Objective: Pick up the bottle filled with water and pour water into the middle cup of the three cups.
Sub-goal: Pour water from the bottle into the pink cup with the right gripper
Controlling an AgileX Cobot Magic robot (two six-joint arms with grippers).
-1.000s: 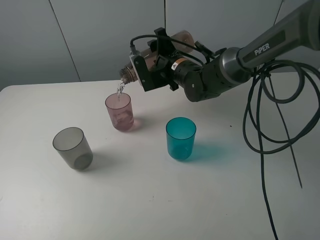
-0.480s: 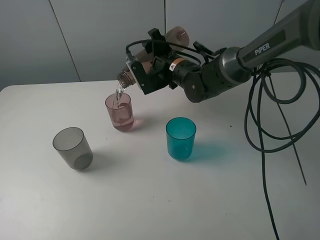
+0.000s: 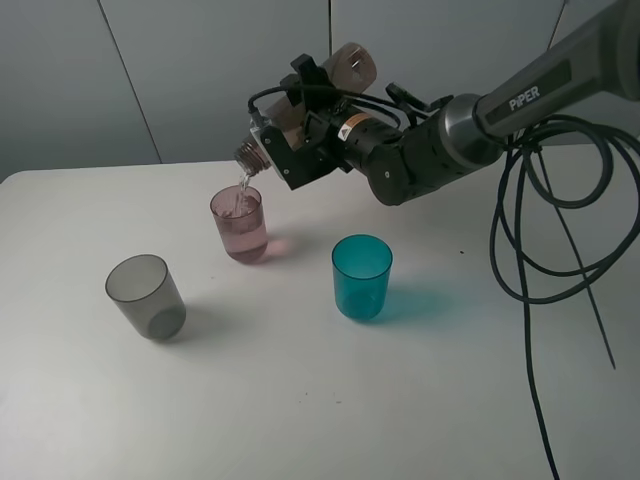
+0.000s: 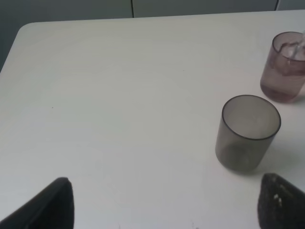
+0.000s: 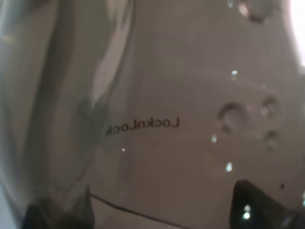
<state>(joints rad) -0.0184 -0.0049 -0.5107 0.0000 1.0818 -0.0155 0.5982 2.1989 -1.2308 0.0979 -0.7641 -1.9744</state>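
Note:
My right gripper (image 3: 300,125) is shut on the smoky-brown bottle (image 3: 345,66), tipped neck-down to the left. Its threaded neck (image 3: 250,152) hangs just above the pink middle cup (image 3: 239,224), and a thin stream of water runs into the cup, which holds some water. The bottle's wall with "LockLock" lettering fills the right wrist view (image 5: 152,114). The smoky grey cup (image 3: 146,297) stands front left and the teal-blue cup (image 3: 361,276) to the right of the pink one. The left wrist view shows the grey cup (image 4: 248,133), the pink cup (image 4: 285,67) and the left gripper's dark fingertips (image 4: 47,205) spread wide apart.
The cups stand on a white table (image 3: 300,400) whose back edge meets a grey wall. Black cables (image 3: 540,260) hang from the right arm over the table's right side.
The bottle has tipped further, its base rising and its neck staying over the pink cup. Water keeps running in and the level has risen a little.

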